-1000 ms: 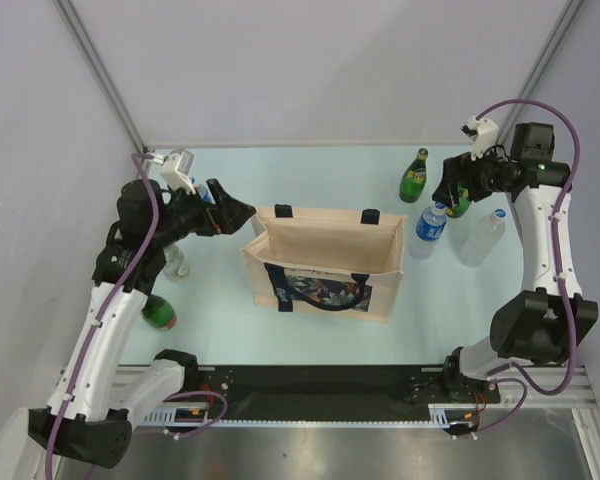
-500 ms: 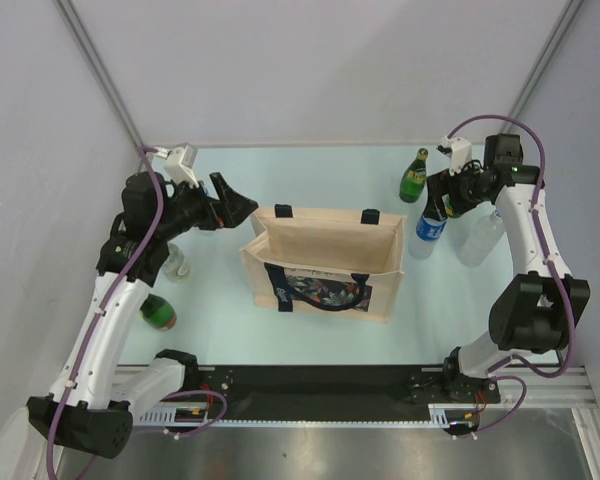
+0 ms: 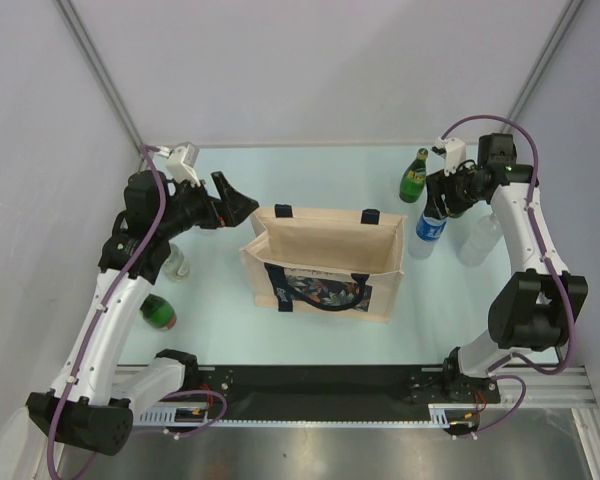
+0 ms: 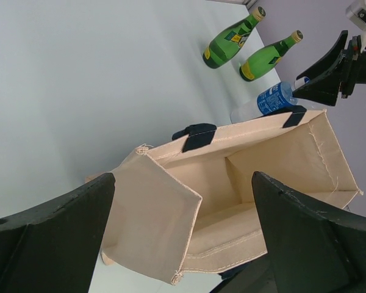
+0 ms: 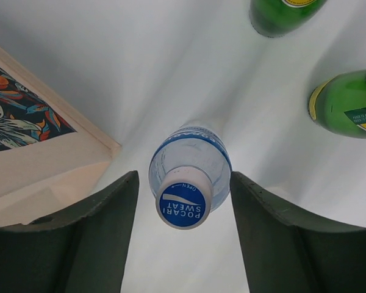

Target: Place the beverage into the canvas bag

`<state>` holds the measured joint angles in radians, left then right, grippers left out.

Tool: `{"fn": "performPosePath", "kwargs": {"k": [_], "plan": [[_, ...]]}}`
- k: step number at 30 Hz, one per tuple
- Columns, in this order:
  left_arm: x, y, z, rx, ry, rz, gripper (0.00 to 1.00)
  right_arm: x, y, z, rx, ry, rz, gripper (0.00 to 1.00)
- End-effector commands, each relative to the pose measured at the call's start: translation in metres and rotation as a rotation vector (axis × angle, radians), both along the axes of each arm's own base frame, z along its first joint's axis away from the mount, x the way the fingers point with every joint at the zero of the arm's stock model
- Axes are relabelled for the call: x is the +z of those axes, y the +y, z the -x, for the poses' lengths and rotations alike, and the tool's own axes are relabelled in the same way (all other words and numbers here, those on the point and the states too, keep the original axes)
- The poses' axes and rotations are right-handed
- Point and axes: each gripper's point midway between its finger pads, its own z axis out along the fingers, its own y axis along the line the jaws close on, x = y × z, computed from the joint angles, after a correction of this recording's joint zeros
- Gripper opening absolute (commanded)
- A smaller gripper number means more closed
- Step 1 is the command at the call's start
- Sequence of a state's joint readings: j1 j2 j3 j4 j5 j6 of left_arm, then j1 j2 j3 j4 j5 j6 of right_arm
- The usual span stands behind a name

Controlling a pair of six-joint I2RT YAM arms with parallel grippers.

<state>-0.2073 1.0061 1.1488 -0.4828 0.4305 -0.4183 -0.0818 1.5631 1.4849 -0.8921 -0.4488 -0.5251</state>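
Moved in from the right edge, the unclenched right gripper (image 3: 438, 201) is poised over the Pocari Sweat bottle (image 5: 189, 177), easily toppled if clipped.

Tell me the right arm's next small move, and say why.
Probably close the right gripper where it is, on the blue-labelled bottle. Its fingers are open, and the wrist view shows the cap centred between them, so no sideways correction looks needed. The bottle stands upright beside the canvas bag and is not yet grasped.
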Motion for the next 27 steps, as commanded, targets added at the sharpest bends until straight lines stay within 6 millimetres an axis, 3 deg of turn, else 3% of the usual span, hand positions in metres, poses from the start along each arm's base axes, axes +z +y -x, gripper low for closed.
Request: {"fn": "performPosePath", "kwargs": {"k": [1, 8, 11, 12, 17, 19, 27], "plan": [[0.028, -0.004, 0.0, -0.024, -0.089, 0.015, 1.0, -0.006, -0.001, -0.002, -0.003, 0.015, 0.008, 0.65], [0.028, -0.005, 0.002, -0.028, -0.088, 0.017, 1.0, -0.007, -0.001, 0.0, 0.001, 0.021, 0.01, 0.54], [0.029, -0.005, 0.003, -0.028, -0.089, 0.022, 1.0, -0.002, 0.0, -0.001, 0.008, 0.008, 0.007, 0.43], [0.03, -0.004, 0.003, -0.025, -0.091, 0.021, 1.0, -0.002, 0.0, 0.0, 0.009, 0.007, 0.005, 0.31], [0.029, -0.005, 0.006, -0.036, -0.085, 0.027, 1.0, 0.011, 0.0, -0.002, 0.018, -0.031, 0.015, 0.07], [0.028, -0.006, 0.007, -0.042, -0.079, 0.027, 1.0, 0.02, -0.001, -0.004, 0.016, -0.057, 0.017, 0.0], [0.022, -0.011, 0.013, -0.075, -0.052, 0.04, 1.0, 0.103, -0.006, -0.007, 0.011, -0.259, 0.029, 0.0]]}}
